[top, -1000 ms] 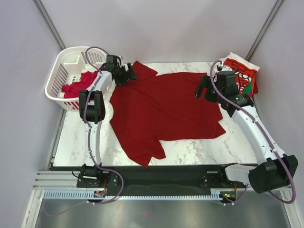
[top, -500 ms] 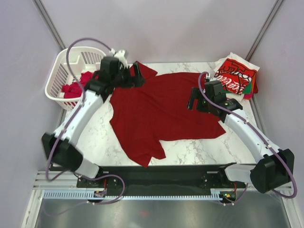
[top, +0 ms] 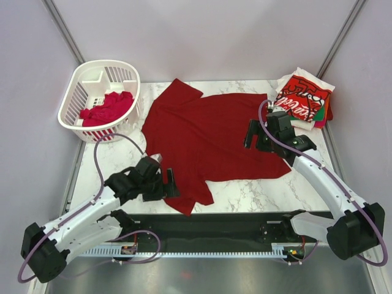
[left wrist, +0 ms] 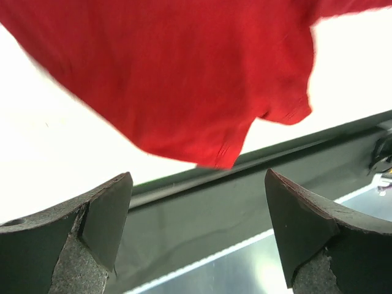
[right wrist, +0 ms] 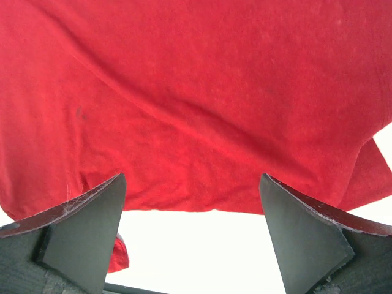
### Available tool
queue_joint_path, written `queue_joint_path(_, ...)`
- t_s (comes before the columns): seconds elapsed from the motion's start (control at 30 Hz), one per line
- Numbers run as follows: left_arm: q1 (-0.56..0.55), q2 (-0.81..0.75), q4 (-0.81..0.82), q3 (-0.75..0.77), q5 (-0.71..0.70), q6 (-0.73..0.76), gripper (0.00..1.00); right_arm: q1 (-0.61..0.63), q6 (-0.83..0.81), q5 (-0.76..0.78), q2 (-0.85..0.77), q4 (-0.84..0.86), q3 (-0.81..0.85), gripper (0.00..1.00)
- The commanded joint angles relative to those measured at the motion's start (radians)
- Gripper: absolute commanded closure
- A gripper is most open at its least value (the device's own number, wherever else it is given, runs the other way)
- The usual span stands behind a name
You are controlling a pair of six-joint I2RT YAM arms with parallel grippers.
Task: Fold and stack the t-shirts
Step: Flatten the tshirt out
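Dark red cloth is covering most of the marble table (top: 257, 188): one plain t-shirt (top: 208, 138) is lying spread flat across the middle, one sleeve pointing toward the far edge and the other reaching down to the near edge.

The left gripper (top: 171, 185) is hovering low at the near-left part of the surface, just beside that near sleeve. Its jaws are standing wide apart with nothing between them, and its wrist camera is showing the sleeve's tip against the table's dark near edge.

The right gripper (top: 251, 133) is hanging over the shirt's right side, toward the right edge, jaws likewise spread and empty, with wrinkled red fabric filling its wrist view.

In the far right corner a folded stack (top: 304, 98) is sitting, a red tee with white Coca-Cola script on top and white and green layers peeking out beneath.

At the far left corner a white slotted basket (top: 73, 92) is holding a crumpled red garment (top: 107, 108).
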Motion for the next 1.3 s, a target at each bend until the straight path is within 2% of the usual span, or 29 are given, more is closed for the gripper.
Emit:
queue_joint_path(0.0, -0.068, 0.009, 0.024, -0.066, -0.012, -0.204, 0.05, 0.004, 0.006, -0.003, -0.031, 0.01, -0.018, 0.02)
queue_joint_path(0.17, -0.206, 0.073, 0.119, -0.116, -0.02, -0.304, 0.06, 0.002, -0.006, 0.016, -0.051, -0.013, -0.021, 0.02)
queue_joint_path(0.37, -0.317, 0.217, 0.205, -0.095, -0.084, -0.366, 0.08, 0.004, -0.008, 0.016, -0.057, -0.026, -0.031, 0.02)
queue_joint_path(0.67, -0.35, 0.321, 0.334, -0.086, -0.162, -0.397, 0.12, 0.004, -0.029, 0.025, -0.06, -0.039, -0.031, 0.02)
queue_joint_path(0.93, -0.363, 0.375, 0.365, -0.052, -0.237, -0.398, 0.15, 0.004, -0.034, 0.019, -0.048, -0.032, -0.048, 0.02)
queue_joint_path(1.27, -0.384, 0.505, 0.406, 0.02, -0.302, -0.415, 0.29, 0.004, -0.045, 0.011, -0.037, -0.018, -0.07, 0.02)
